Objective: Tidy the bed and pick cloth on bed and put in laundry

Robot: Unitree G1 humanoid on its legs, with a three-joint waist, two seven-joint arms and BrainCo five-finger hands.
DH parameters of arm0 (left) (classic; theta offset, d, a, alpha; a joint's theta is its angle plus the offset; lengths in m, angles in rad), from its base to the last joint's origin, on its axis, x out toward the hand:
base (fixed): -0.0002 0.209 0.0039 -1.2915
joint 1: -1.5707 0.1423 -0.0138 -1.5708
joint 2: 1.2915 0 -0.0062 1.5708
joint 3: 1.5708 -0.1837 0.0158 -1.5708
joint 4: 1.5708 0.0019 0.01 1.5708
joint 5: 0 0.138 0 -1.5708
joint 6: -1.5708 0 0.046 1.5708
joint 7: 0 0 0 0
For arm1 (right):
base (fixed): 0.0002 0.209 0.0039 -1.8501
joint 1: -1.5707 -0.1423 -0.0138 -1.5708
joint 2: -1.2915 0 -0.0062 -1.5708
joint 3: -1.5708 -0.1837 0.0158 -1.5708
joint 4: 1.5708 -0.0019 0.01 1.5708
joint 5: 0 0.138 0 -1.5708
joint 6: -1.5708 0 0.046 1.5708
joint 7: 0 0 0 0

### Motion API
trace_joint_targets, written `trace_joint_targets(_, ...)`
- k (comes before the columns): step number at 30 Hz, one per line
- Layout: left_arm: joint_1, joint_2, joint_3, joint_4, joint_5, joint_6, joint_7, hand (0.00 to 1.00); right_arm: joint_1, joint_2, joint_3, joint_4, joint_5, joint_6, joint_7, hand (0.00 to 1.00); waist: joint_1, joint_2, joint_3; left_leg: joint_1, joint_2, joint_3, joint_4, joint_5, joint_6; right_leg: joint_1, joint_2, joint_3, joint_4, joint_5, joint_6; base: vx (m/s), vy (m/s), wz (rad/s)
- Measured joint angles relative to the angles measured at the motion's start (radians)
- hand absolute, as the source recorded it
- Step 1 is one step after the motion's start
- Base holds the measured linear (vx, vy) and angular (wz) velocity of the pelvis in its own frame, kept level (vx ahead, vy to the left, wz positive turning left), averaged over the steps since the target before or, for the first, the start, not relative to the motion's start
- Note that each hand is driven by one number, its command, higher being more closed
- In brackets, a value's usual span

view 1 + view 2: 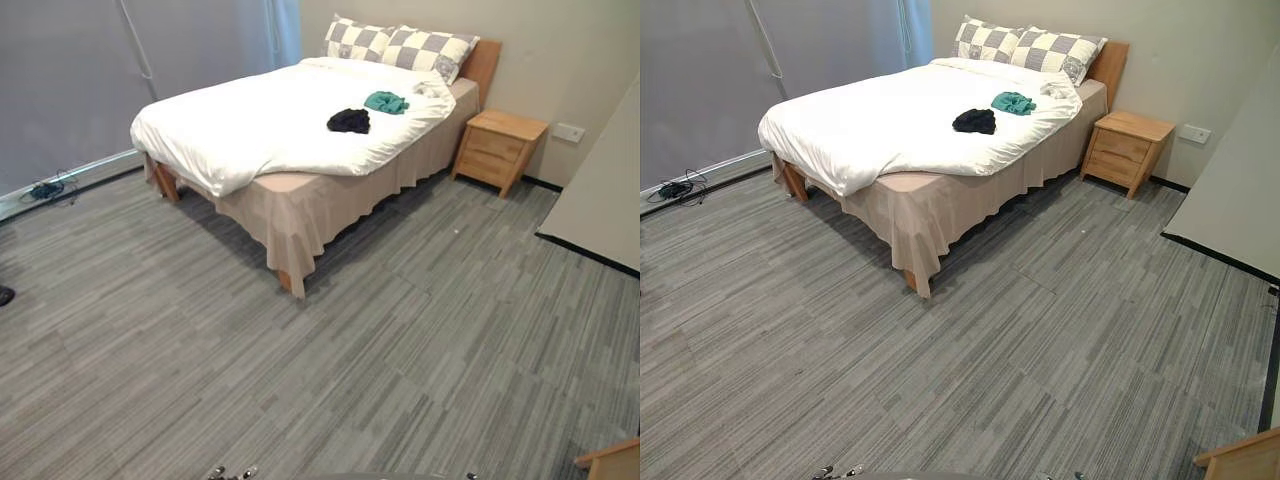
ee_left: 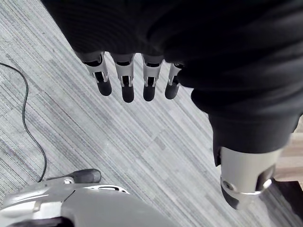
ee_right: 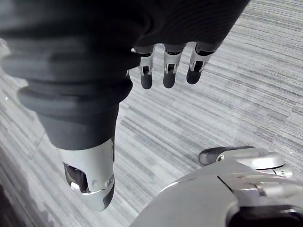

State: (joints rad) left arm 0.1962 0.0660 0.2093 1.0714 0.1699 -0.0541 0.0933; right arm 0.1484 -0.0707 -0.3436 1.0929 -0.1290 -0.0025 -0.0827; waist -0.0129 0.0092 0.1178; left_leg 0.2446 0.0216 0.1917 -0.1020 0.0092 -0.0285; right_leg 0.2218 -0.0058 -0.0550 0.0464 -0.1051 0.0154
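A bed (image 1: 300, 185) with a white duvet (image 1: 260, 125) and two checkered pillows (image 1: 400, 45) stands across the room. A black cloth (image 1: 349, 121) and a teal cloth (image 1: 386, 102) lie on the duvet near the pillows, close together. My left hand (image 2: 128, 80) hangs over the grey floor with its fingers straight and nothing in it. Over the floor too, my right hand (image 3: 168, 66) is open and holds nothing. Both hands are far from the bed.
A wooden nightstand (image 1: 498, 148) stands to the right of the bed by the wall. Grey curtains (image 1: 100, 70) cover the left wall, with cables (image 1: 45, 188) on the floor below. A wooden corner (image 1: 612, 458) pokes in at the lower right. Grey striped floor (image 1: 350, 370) lies between me and the bed.
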Motion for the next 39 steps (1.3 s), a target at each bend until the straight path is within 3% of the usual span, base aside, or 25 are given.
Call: trace_joint_targets(39, -0.003, 0.007, -0.004, 0.02, -0.002, 0.0, -0.001, 0.0, -0.009, 0.003, 0.008, 0.021, -0.012, 0.004, 0.012, 0.0, 0.0, -0.01, 0.012, -0.036, 0.005, 0.015, -0.001, -0.003, 0.0, -0.023, 0.006, 0.005, -0.04, 0.01, -0.01, 0.0, -0.014, -0.01)
